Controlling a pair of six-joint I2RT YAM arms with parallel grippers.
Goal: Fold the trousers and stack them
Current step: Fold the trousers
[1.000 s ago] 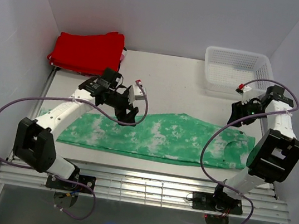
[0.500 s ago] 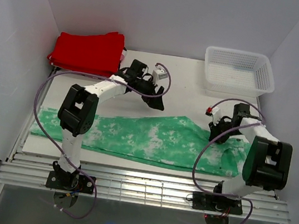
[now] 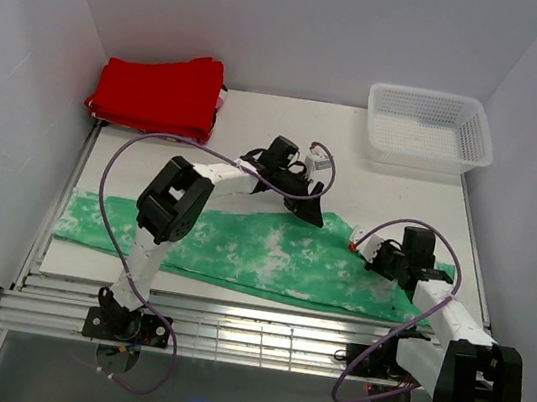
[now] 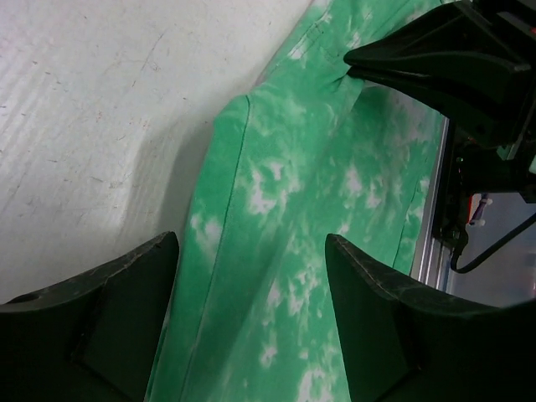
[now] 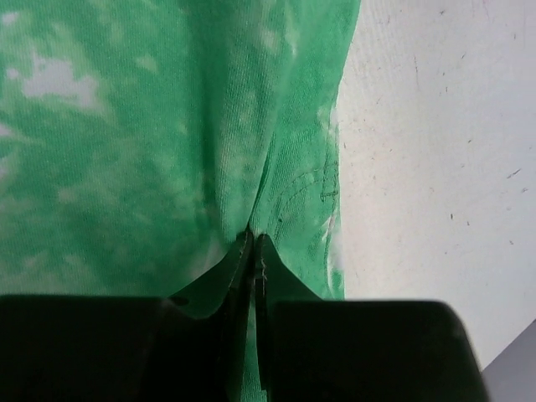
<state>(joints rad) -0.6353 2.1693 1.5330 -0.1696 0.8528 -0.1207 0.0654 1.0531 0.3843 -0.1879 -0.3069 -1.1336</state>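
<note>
The trousers (image 3: 241, 248), bright green with white blotches, lie stretched flat across the front of the table. My left gripper (image 3: 310, 210) hovers open over their far edge near the middle. In the left wrist view the green cloth (image 4: 276, 218) runs between the wide-apart left gripper (image 4: 251, 244) fingers, untouched. My right gripper (image 3: 379, 259) is low at the trousers' right part, shut on a pinch of the fabric. The right wrist view shows the right gripper (image 5: 254, 240) tips pressed together on a raised fold of the trousers (image 5: 126, 126).
A folded red garment (image 3: 158, 94) sits at the back left corner. A white mesh basket (image 3: 426, 129) stands at the back right. Bare white tabletop (image 3: 371, 191) lies behind the trousers, and white walls close in on both sides.
My left gripper has swung right along the trousers' far edge. My right arm dropped forward onto the trousers and shut on the fabric. The cloth has barely shifted.
</note>
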